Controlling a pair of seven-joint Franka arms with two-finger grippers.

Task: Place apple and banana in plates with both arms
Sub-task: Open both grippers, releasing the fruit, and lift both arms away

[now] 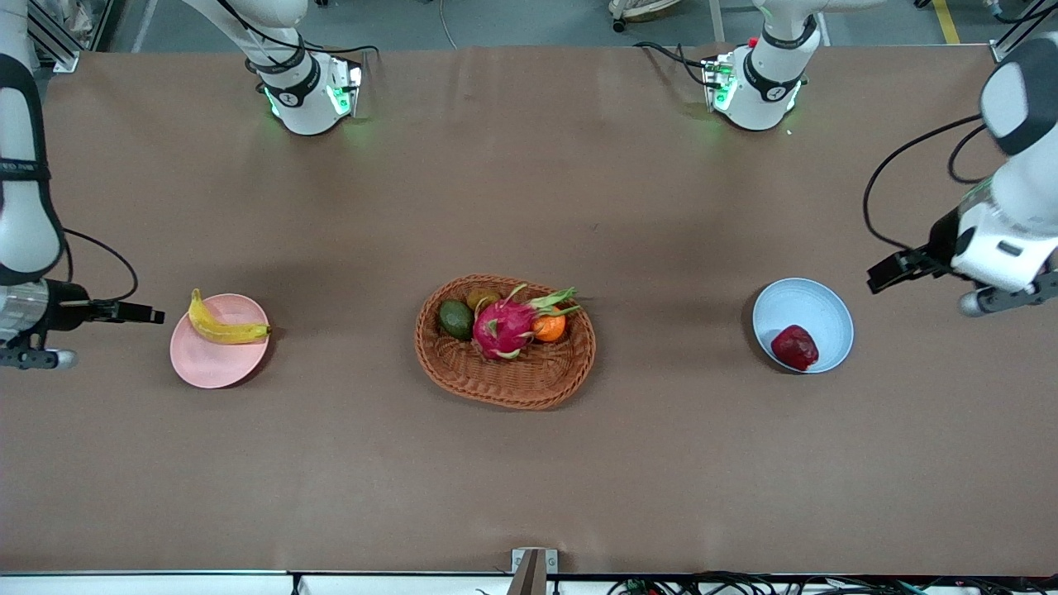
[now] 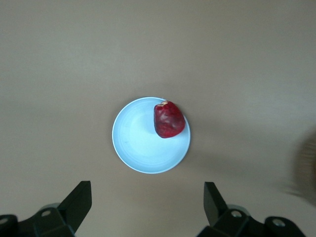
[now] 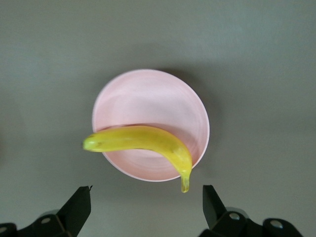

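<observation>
On the pale blue round plate (image 1: 814, 310), at its 7 o'clock rim, sits the small dark-red apple (image 1: 794, 347); the curved yellow banana (image 1: 223, 326) spans the pale pink plate (image 1: 216, 359).
Apple looks firm, smooth, best pinched across its middle; banana soft, bruisable, best taken mid-length. Left gripper (image 2: 148, 207) and right gripper (image 3: 147, 207) hover spread, empty, over their plates.

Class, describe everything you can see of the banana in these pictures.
The banana is long, curved and bright yellow with smooth skin, unpeeled, with a darker tip at one end. It lies flat across the pale pink plate, both ends overhanging the rim, toward the right arm's end of the table. Only the plate touches it; no gripper holds it.
</observation>
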